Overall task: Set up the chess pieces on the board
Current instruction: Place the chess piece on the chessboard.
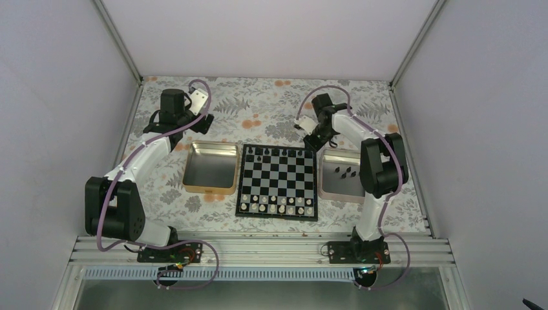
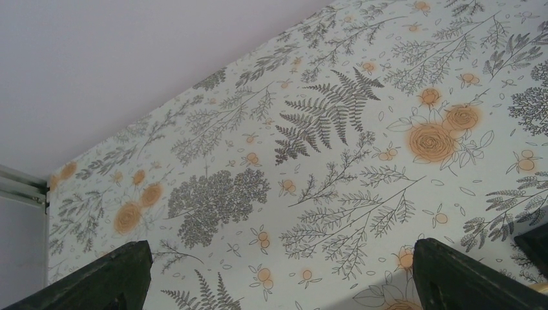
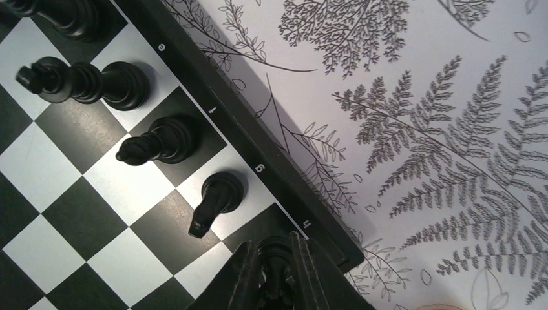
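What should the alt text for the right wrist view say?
The right gripper pinches a small black chess piece at the corner of the black-and-white chessboard. Other black pieces stand along its edge row; a fern-printed tablecloth lies beyond.

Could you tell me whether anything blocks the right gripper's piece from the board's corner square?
Nothing visible does. The right gripper holds the black piece over a corner of the board; the knight stands on the next square, apart from it.

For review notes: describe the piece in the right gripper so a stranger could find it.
On the table, find the chessboard, then its far right corner. The black piece there is pinched by the right gripper, while the knight beside it stands free.
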